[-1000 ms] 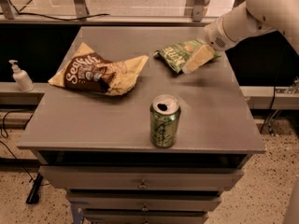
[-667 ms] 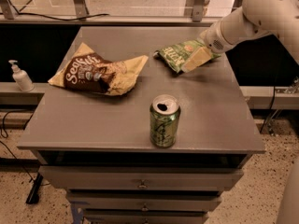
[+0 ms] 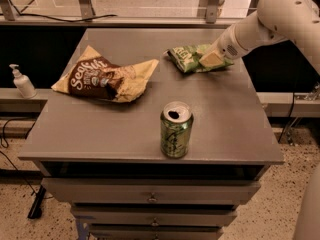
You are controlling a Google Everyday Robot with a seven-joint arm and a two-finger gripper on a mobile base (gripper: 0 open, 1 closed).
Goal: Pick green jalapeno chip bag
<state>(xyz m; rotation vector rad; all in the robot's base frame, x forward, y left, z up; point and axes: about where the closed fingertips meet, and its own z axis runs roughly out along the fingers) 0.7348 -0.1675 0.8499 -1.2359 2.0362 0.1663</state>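
Green chip bag (image 3: 183,57) lying flat at the far right of the table (image 3: 225,119), my 1 gripper (image 3: 209,60) down on its right end, I can't tell if it has hold, brown chip bag (image 3: 102,79) at the left, soda can (image 3: 176,130) upright near the front edge.

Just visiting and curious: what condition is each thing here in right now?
Small crinkly light-green chip bag: lying flat.
Large brown-and-tan chip bag: lying crumpled, untouched.
Green soda can: upright, top opened.
White pump bottle: upright.
White robot gripper: on the green bag's right end.
Grey drawers: shut.
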